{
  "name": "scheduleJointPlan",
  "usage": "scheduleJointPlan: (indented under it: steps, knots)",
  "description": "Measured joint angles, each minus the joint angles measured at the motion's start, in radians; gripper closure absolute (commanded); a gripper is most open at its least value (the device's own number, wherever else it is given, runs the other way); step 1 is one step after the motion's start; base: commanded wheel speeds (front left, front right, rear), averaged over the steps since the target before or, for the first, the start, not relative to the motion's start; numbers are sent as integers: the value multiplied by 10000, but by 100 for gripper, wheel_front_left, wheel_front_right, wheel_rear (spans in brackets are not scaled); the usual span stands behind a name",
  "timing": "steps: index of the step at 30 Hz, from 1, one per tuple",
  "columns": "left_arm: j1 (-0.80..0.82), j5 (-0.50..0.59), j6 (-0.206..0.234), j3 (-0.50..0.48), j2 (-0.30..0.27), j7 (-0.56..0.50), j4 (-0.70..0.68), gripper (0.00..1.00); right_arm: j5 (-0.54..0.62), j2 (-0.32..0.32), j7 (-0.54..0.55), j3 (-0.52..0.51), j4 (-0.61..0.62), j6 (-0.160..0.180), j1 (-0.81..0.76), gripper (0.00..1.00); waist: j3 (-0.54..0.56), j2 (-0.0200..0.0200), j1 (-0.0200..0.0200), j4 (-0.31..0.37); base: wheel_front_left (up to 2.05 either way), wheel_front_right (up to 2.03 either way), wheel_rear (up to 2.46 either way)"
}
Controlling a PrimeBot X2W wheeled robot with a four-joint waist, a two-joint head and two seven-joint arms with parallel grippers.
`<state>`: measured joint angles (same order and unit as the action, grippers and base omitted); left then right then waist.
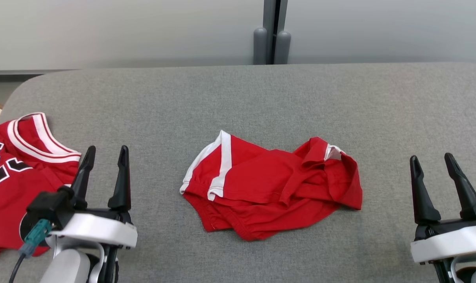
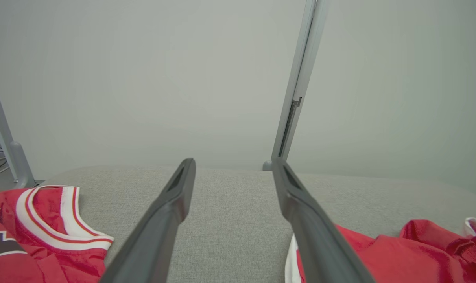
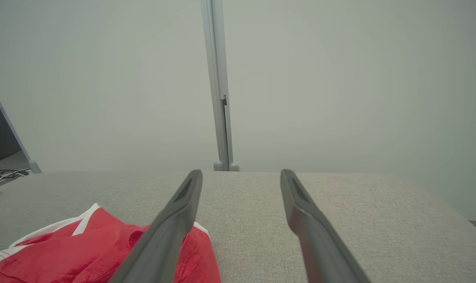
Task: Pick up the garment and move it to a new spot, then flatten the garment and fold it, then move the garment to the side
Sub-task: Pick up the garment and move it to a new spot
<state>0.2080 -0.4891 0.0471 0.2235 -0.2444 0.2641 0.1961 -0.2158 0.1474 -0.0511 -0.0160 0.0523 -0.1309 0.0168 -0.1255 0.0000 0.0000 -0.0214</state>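
Observation:
A crumpled red garment with white stripes (image 1: pixel 273 184) lies in a heap on the middle of the grey table (image 1: pixel 238 102). Its edge shows at the lower right of the left wrist view (image 2: pixel 399 255) and at the lower left of the right wrist view (image 3: pixel 84 251). My left gripper (image 1: pixel 106 151) stands open at the lower left, well to the left of the heap, with nothing between its fingers (image 2: pixel 171 204). My right gripper (image 1: pixel 431 161) stands open at the lower right, apart from the garment, its fingers (image 3: pixel 301 208) bare.
A second red jersey with white trim and black lettering (image 1: pixel 13 173) lies at the table's left edge, just left of my left gripper. A grey post (image 1: pixel 272 31) and a pale wall stand behind the table's far edge.

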Motion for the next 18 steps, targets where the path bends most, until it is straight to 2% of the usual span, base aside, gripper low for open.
scheduleJointPlan:
  steps: [8,18]
  knots:
    - [-977,301,-293,-58,-44,2,-374,0,-56,63,217,82,23,0,-449,0,554,0,0,-137,0,0,0]
    - [-1603,332,-134,121,-142,-159,-550,0,-109,-15,337,12,61,0,-1036,0,1104,0,0,-3,0,0,0]
